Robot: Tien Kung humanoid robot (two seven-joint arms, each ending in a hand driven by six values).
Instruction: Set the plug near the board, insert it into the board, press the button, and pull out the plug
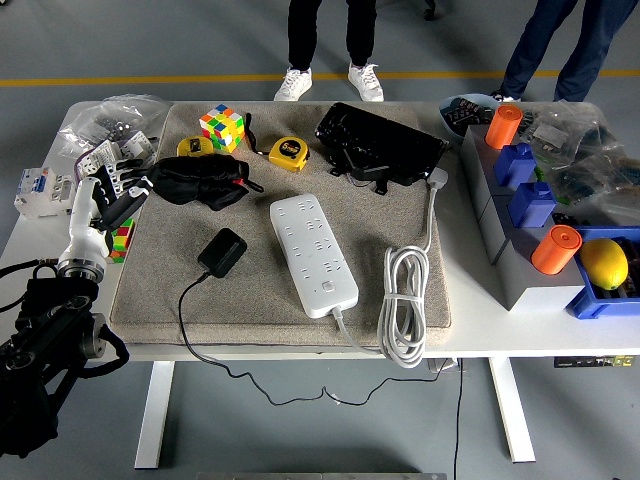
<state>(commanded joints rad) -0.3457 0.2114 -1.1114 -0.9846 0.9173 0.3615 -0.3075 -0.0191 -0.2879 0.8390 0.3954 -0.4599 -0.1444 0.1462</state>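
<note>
Left hand (108,192) raised over the table's (40,235) left part, just off the left edge of the grey mat (260,290), white forearm rising from the black arm at the lower left corner. Fingers loosely spread, pointing up and toward the mat, holding nothing. Close beside the fingertips, a black pouch (196,181) lying on the mat; touching or merely near, hard to tell from this height. Below the hand, a small colourful cube (121,240) at the mat's edge. Left of it, white breaker modules (45,187) and a clear bag of parts (110,120). Farther in, the black plug (222,251) flat on the mat, its thin black cord curling off the near edge and hanging under the table. Just right of the plug, apart from it, the white board (313,254) lying diagonally, sockets all empty, button near its front end. Thick white cable (404,305) of the board coiled at the mat's right side. Along the far edge, a Rubik's cube (221,127), two yellow tape measures (288,153) and a black case (380,146). On the right, grey boxes with orange cylinders (555,248), blue blocks and a lemon (604,264). Beyond the table, legs of two standing people (330,40).
</note>
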